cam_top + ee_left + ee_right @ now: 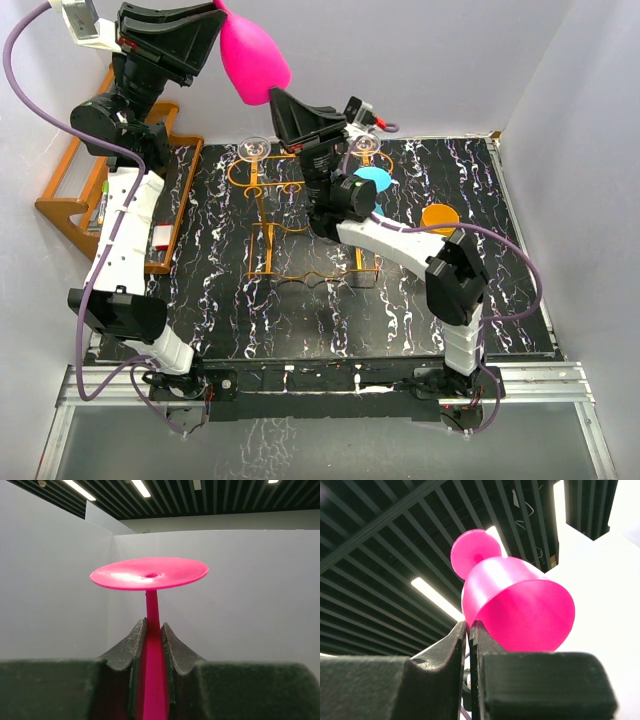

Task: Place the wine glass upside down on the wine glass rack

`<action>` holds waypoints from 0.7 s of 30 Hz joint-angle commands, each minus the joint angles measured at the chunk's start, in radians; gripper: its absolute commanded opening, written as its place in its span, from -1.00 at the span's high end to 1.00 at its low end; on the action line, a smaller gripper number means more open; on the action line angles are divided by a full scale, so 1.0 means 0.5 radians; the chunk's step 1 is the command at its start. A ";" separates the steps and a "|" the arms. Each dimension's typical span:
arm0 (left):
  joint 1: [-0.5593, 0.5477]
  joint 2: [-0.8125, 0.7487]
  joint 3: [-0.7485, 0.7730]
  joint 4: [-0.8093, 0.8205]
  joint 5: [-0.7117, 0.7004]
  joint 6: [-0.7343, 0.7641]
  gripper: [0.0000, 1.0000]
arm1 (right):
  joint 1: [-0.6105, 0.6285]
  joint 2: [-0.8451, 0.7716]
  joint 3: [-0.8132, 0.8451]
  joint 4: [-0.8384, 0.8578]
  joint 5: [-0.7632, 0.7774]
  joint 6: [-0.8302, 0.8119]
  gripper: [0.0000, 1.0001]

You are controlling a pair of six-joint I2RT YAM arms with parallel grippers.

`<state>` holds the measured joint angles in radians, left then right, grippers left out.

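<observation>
Rack stands mid-tabletop. Just beyond it, the right claw points upward, jaws nearly shut, seeming to pinch the glass's rim. Farthest and highest, the left claw clamps the glass by its stem, bowl angled down toward the rack. Judgement: the left arm places it.

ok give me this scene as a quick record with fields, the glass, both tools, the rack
wine glass: pink, held high in the air
left tool: shut on the glass's stem, below the foot
right tool: nearly shut at the bowl's rim, seems to pinch it
rack: gold wire frame standing on the table
clear glasses: two, at the rack's far end
task state: pink glass not yet on the rack
</observation>
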<state>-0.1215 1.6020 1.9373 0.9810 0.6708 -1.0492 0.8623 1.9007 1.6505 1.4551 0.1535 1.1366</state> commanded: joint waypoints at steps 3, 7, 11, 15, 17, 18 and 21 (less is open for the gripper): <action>-0.012 -0.067 0.005 0.050 -0.001 0.002 0.76 | 0.087 0.091 0.178 0.728 -0.054 0.000 0.83; -0.012 -0.075 -0.019 0.025 0.009 0.004 0.54 | 0.112 0.093 0.186 0.703 -0.076 -0.021 0.84; -0.012 -0.091 -0.040 -0.009 0.025 0.006 0.26 | 0.122 0.053 0.142 0.704 -0.066 -0.055 0.83; -0.010 -0.099 -0.061 -0.013 0.030 0.021 0.39 | 0.122 0.003 0.090 0.682 -0.078 -0.086 0.84; -0.011 -0.097 -0.054 -0.013 0.029 0.024 0.55 | 0.121 -0.011 0.080 0.659 -0.104 -0.092 0.84; -0.008 -0.094 -0.051 -0.009 0.033 0.027 0.67 | 0.121 -0.015 0.076 0.649 -0.114 -0.095 0.84; -0.009 -0.090 -0.031 -0.012 0.061 0.049 1.00 | 0.124 -0.023 0.063 0.637 -0.111 -0.100 0.84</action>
<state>-0.1211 1.5894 1.9091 0.9459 0.6483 -1.0565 0.9134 1.9404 1.6772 1.4548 0.1360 1.1000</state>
